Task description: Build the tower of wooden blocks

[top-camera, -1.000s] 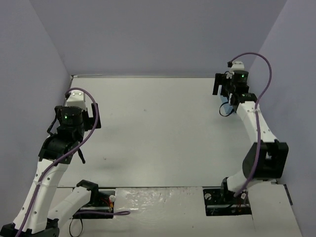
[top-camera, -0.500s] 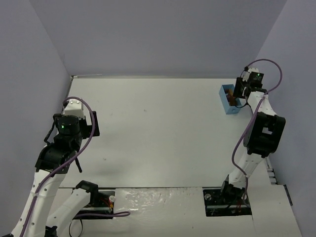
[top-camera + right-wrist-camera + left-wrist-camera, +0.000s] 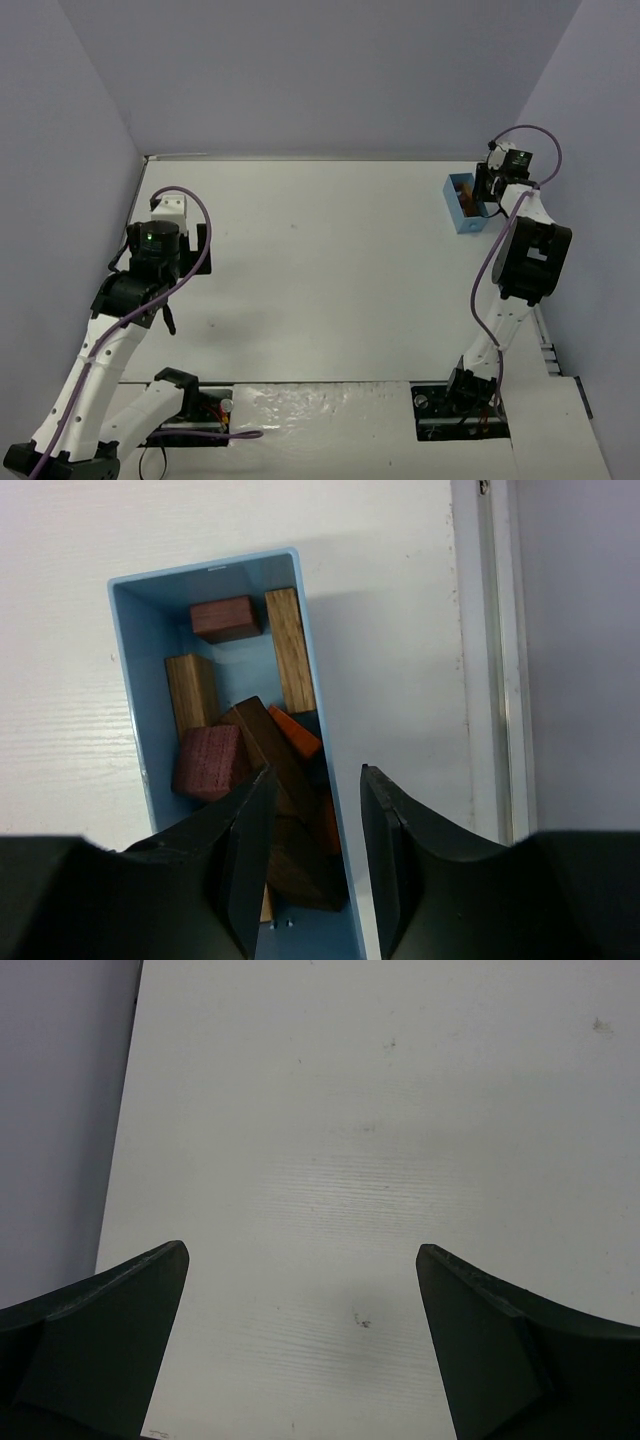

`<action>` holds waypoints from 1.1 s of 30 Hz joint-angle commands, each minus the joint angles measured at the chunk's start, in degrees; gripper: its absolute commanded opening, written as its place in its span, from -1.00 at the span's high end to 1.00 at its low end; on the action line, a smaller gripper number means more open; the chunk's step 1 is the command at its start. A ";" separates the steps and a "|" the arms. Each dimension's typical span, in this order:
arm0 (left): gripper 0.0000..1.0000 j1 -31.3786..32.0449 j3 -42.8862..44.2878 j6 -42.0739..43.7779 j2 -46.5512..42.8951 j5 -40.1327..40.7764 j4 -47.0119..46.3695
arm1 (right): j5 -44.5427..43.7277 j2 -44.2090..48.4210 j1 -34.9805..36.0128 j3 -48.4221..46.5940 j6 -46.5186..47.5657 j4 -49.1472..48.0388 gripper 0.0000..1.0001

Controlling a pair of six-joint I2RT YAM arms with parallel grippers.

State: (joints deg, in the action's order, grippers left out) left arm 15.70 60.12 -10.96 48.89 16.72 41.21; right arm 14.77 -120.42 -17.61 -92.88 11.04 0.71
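Clearly, the tower is not begun: no block stands on the table [image 3: 320,260] anywhere, so all the stacking is left to do. The blocks [image 3: 210,762] all lie inside the blue box [image 3: 128,680], loose and mixed in tan, reddish-brown, dark brown and one orange piece. By my judgement, the first step, to bring them out of the box, is not done either.

Inside, a long tan block lies along the length of the box against its wall. A long dark brown one lies slanted across the middle and leans on others. The small reddish ones lie flat.

The box sits at the far right corner of the table, close to the right edge, with its open side up. Its long axis runs from the far edge toward the near edge, almost parallel to the right edge.

The right gripper [image 3: 317,772] hangs over the near part of the box. One finger is above the blocks, the other outside the long wall, with a narrow gap between them. Whether they pinch the wall, I cannot tell.

The left gripper [image 3: 300,1250] is well apart, near the left edge, with its fingers spread wide and holding nothing.
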 commanded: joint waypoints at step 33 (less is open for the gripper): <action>-0.94 -0.06 0.93 -2.36 -1.61 1.78 0.90 | -46.03 20.43 32.65 14.04 18.00 -2.40 1.00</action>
State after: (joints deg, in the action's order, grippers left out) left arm 15.70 61.47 -11.70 48.51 17.09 43.45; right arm -15.81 -106.44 9.37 -82.08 26.82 2.18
